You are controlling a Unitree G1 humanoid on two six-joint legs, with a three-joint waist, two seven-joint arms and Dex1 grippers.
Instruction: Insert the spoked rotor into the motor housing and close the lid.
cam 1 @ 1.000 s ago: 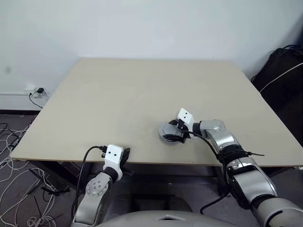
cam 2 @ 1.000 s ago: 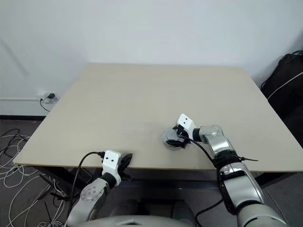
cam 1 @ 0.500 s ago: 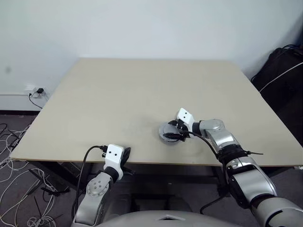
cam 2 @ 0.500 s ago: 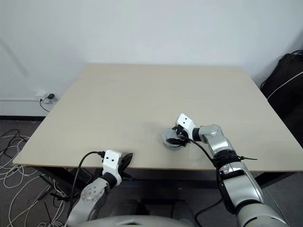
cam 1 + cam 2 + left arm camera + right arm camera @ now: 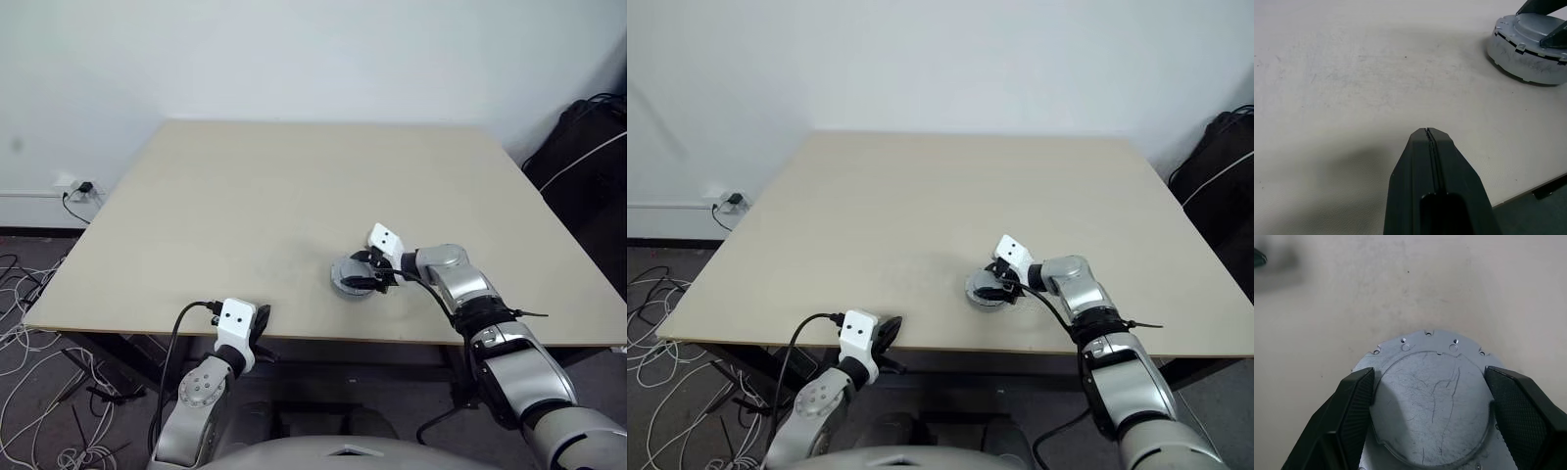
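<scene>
The right gripper (image 5: 1425, 396) reaches over the lid (image 5: 1432, 406), its two black fingers (image 5: 1352, 406) spread wide on either side of the raised centre, apparently resting on the lid's flange. The lid sits closed on the motor housing (image 5: 1528, 61), a dark seam between them, near the front edge of the beige table (image 5: 245, 196). The left gripper (image 5: 1430, 139) hovers at the table's front edge, well apart from the assembly, fingers pressed together and empty. Compared with a second ago, the right fingers have narrowed slightly; lid, housing and left gripper are unchanged.
</scene>
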